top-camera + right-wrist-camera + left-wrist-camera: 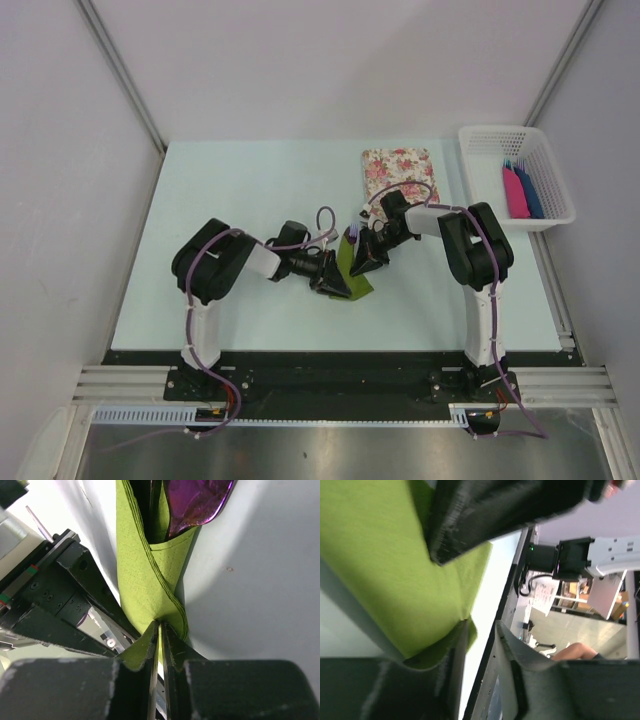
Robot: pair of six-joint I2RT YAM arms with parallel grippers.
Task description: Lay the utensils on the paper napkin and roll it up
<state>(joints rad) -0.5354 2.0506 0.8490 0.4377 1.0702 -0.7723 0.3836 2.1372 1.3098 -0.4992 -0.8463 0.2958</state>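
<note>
While I watch remotely, the right gripper (pixel 159 630) pinches the folded green napkin (pixel 142 565) at mid-worktop (pixel 240 200), with a purple utensil (pixel 195 500) tucked inside. The left gripper (pixel 482 629) is narrowly parted beside the napkin. The white basket (pixel 470 172) holds pink pieces (pixel 515 192) and blue pieces (pixel 531 190).

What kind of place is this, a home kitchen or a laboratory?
Most likely a laboratory test booth: two robot arms are bolted at the edge of a pale table, plain white panels enclose it, and metal rails run along the front.
</note>
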